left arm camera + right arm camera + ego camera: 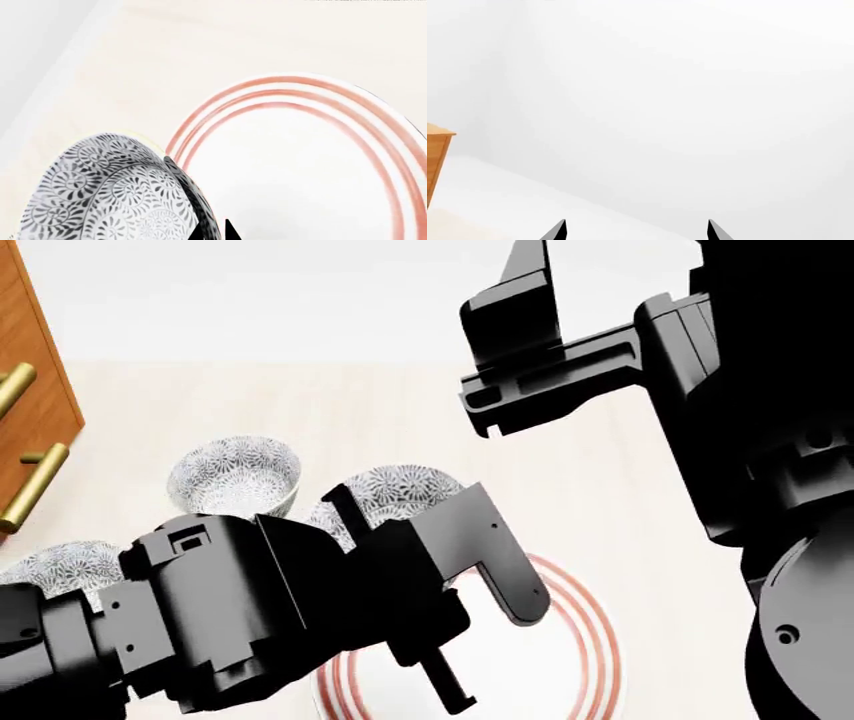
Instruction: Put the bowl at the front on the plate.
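Figure: mid-transfer, as I judge it. I take the plate (587, 640) as landmark; it lies flat on the pale bench (627, 490), its red rings plain in the left wrist view. My left hand (215, 231) is clamped on the rim of the bowl (113, 195), one dark finger inside the wall and one outside. In the head view the bowl (394, 490) rides at the far-left side of the plate, beside its rim rather than over its centre, and it looks carried clear of the bench, though the arm hides its base and I cannot confirm that. Two other patterned bowls (234, 475) stand on the bench farther to the left of the plate; one is partly hidden behind my left arm. My right hand (635, 231) is raised well above and beyond the plate, its fingers apart and holding nothing, facing a blank wall. Done, by my reading: the grasp and the lift. Left: bringing the bowl over the middle of the plate, lowering it upright, and letting go.
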